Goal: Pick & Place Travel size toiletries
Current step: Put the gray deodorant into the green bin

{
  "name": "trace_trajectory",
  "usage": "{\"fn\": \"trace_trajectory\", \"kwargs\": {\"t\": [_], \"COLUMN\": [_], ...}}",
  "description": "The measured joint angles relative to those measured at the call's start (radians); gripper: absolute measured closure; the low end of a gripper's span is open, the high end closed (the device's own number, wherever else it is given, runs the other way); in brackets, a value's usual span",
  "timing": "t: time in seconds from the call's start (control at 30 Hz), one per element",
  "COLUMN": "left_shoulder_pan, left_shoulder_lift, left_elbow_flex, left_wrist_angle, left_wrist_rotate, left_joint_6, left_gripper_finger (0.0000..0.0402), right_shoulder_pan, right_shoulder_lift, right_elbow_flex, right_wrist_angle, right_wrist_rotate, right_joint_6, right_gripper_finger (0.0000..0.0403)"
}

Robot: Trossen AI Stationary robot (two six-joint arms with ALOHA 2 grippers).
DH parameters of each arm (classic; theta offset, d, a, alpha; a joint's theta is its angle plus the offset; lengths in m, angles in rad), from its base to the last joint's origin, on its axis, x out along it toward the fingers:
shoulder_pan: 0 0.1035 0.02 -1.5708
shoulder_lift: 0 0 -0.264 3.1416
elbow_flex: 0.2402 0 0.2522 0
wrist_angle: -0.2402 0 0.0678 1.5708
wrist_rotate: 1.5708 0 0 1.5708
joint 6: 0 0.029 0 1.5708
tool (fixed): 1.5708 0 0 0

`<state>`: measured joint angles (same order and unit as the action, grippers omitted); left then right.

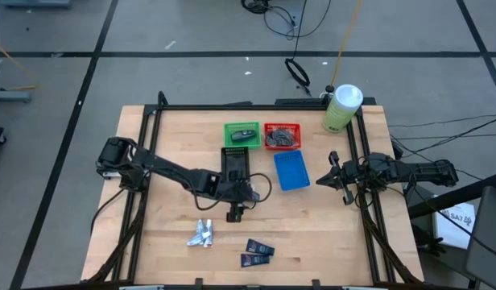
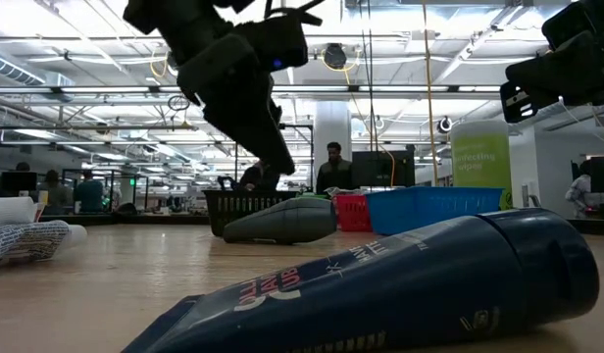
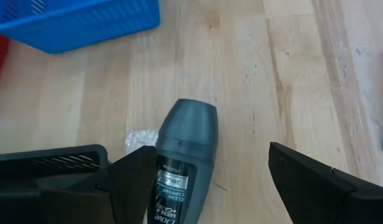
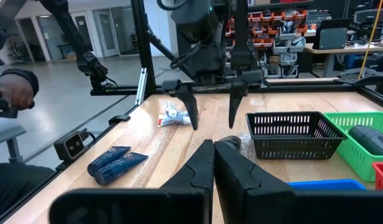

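Observation:
My left gripper (image 1: 234, 213) hangs open over the middle of the table, pointing down. A dark grey oval deodorant stick (image 3: 185, 140) lies on its side on the wood below it, nearer one finger; the low view shows the stick (image 2: 282, 221) under the fingertips (image 2: 276, 162) with a gap between. Silver-white mini tubes (image 1: 201, 234) and two navy capped tubes lie near the table's near edge. My right gripper (image 1: 335, 173) waits shut at the table's right side, holding nothing.
A black mesh bin (image 1: 236, 163) stands just beyond my left gripper. Green (image 1: 241, 134), red (image 1: 282, 135) and blue (image 1: 291, 171) bins sit farther back and right; the green one holds a dark piece, the red one grey discs. A pale-green bottle (image 1: 341, 107) stands at the far right.

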<state>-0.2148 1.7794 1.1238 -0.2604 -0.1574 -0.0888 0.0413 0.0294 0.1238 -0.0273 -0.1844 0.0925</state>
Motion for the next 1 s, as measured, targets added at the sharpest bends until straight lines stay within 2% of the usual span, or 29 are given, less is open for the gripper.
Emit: {"fn": "trace_trajectory", "kwargs": {"t": [0.27, 0.47, 0.83, 1.0], "left_shoulder_pan": [-0.011, -0.006, 0.014, 0.014], "left_shoulder_lift": [0.000, 0.000, 0.002, 0.061], "left_elbow_flex": [-0.061, -0.087, -0.125, -0.125], "left_wrist_angle": [0.080, 0.084, 0.120, 0.174], "left_wrist_rotate": [-0.006, -0.061, -0.053, -0.023], "left_joint_6": [0.011, 0.042, 0.041, 0.056], "left_gripper_finger": [0.0103, 0.0103, 0.0103, 0.0103], "right_shoulder_pan": [0.000, 0.000, 0.000, 0.000], "right_shoulder_lift": [0.000, 0.000, 0.000, 0.000], "right_elbow_flex": [0.000, 0.000, 0.000, 0.000], "right_wrist_angle": [0.000, 0.000, 0.000, 0.000], "right_wrist_rotate": [0.000, 0.000, 0.000, 0.000], "right_joint_6": [0.000, 0.000, 0.000, 0.000], "right_gripper_finger": [0.0399, 0.0399, 0.0399, 0.0399]}}
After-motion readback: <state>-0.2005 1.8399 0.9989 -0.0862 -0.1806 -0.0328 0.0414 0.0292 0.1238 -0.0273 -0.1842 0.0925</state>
